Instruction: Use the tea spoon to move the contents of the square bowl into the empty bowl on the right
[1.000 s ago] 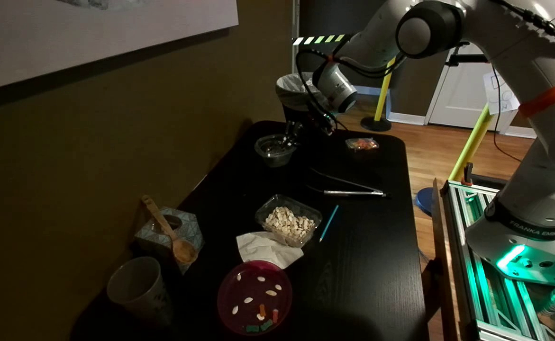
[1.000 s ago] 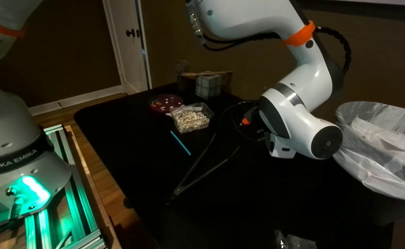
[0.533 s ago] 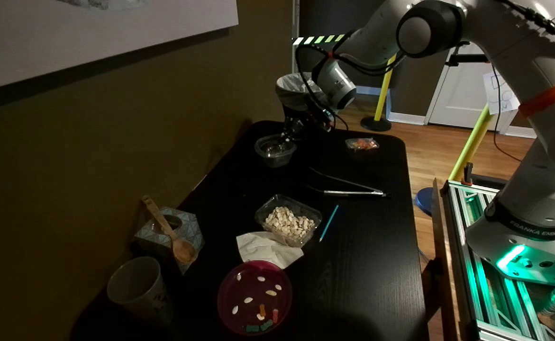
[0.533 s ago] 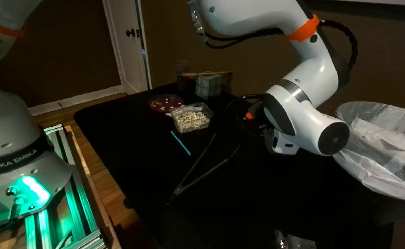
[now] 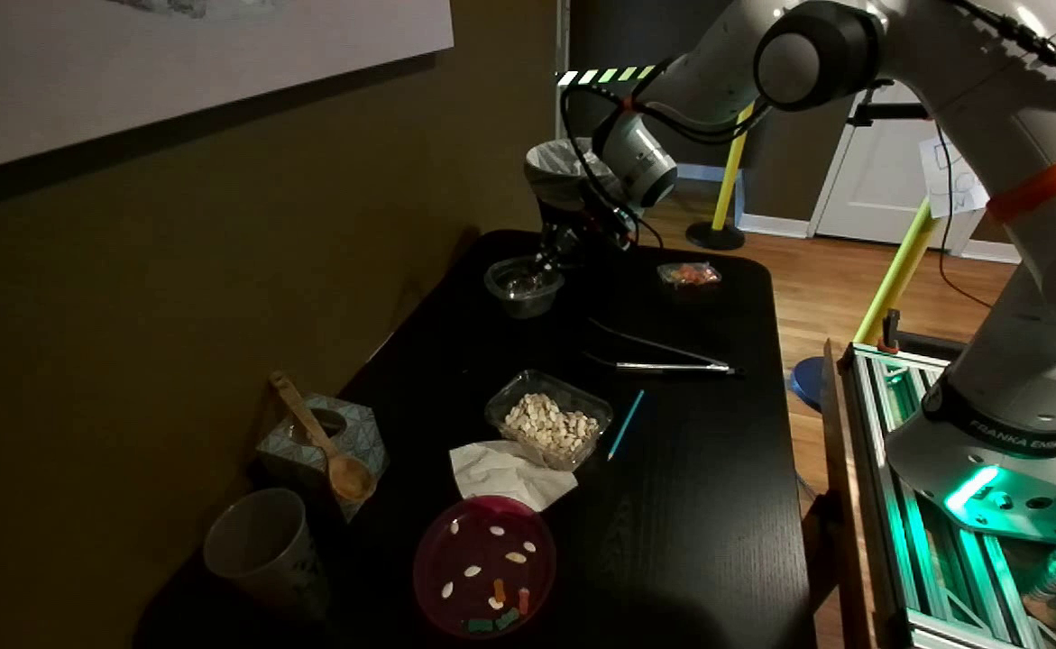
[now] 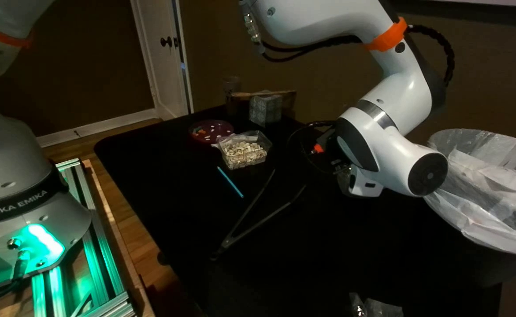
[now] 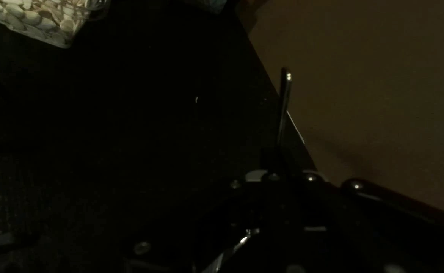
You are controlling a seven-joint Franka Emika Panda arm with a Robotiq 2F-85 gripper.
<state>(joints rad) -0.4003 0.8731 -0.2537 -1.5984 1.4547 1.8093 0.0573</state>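
Upright on the dark surface (image 5: 672,514), a clear square tub (image 5: 511,397) heaped with pale seeds (image 5: 550,427) stands apart from a glassy bowl (image 5: 528,305), while a slim metal teaspoon handle (image 7: 285,87) juts from the pincer (image 7: 278,161).

In the wrist view, your gripper (image 7: 277,153) is hiding one end of the spoon (image 7: 284,94); the view's edge is cropping the square bowl (image 7: 67,43) at far left; a pale speck (image 7: 196,99) is showing too small to identify. In an exterior view, you are losing the inside of the round bowl (image 5: 526,305) to shadow. In an exterior view, your arm (image 6: 394,156) is covering most of the gripper.
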